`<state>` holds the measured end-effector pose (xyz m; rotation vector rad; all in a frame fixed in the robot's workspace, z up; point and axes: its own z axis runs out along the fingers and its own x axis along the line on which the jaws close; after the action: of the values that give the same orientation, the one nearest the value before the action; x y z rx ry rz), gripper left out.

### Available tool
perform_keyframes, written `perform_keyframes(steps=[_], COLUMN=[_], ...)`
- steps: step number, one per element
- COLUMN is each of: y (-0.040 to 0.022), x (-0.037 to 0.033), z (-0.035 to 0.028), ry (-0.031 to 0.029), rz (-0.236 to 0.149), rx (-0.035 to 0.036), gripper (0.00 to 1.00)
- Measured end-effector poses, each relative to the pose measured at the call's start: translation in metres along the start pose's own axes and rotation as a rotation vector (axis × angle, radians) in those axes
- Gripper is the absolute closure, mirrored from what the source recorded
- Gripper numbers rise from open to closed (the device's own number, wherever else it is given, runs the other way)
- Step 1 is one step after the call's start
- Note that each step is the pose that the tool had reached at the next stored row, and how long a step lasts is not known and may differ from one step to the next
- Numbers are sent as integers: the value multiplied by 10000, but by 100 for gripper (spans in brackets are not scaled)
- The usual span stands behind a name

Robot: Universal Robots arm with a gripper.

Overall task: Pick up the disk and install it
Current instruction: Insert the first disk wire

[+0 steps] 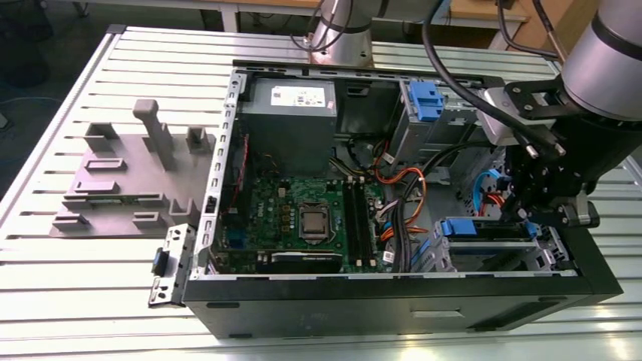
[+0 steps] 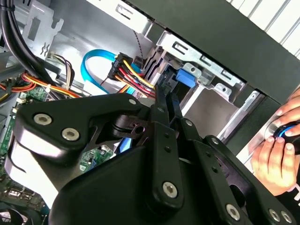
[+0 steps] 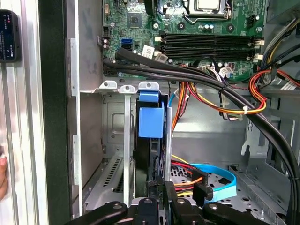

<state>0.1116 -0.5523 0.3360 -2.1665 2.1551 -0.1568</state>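
The slatted metal bench (image 1: pixel 60 286) carried the open black tower computer case (image 1: pixel 401 308), whose green motherboard (image 1: pixel 301 214) lay beside the pincer (image 1: pixel 531 214). The pincer reached down inside the case and stood closed on the disk (image 3: pixel 151 140), a thin drive in a blue plastic carrier, standing on edge in the metal drive bay (image 3: pixel 125 154) just ahead of its fingers. A person's hand (image 2: pixel 276 154) rested outside the case wall.

The disk (image 1: pixel 479 232) sits inside the open computer case, in the drive cage at the corner on the exterior view's right. It stands on edge between the cage's metal walls, its blue plastic carrier end facing out. In the first wrist view, that blue tab (image 3: pixel 151 121) caps a thin dark slab (image 3: pixel 153 161) running down into the slot.
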Motion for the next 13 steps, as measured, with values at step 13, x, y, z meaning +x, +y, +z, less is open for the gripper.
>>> perform_keyframes(steps=[13], y=[33], x=[-1], z=[18], ry=[4], rz=[20], rx=[30], gripper=[83])
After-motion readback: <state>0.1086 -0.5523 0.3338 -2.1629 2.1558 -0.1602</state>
